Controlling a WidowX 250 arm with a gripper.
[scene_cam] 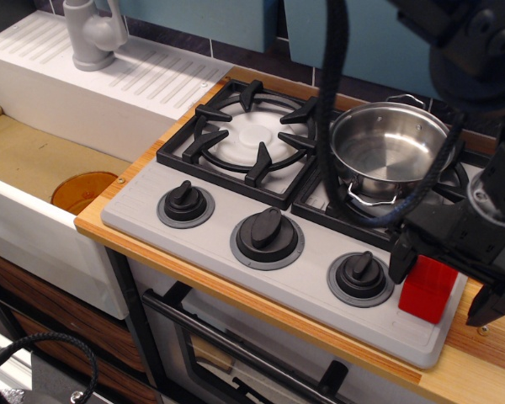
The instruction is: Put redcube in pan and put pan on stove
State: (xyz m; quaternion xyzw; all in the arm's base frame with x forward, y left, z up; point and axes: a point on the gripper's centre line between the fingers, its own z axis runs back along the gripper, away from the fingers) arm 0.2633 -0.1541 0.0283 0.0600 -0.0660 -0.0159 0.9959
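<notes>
The redcube [425,293] sits on the front right corner of the light-grey stove [311,290], just right of the rightmost knob. My gripper [438,295] is open and lowered over the redcube, with one black finger [401,257] at its left side and the other [491,301] to its right, over the wooden counter. The jaws stand apart and I cannot tell whether they touch the redcube. The shiny steel pan [391,151] stands empty on the stove's right burner, behind the gripper. Black cables hang in front of the pan.
The left burner grate [251,139] is bare. Three black knobs [268,236] line the stove front. A white sink [34,168] with a grey tap [93,34] lies to the left. The wooden counter [488,353] edge is at the right.
</notes>
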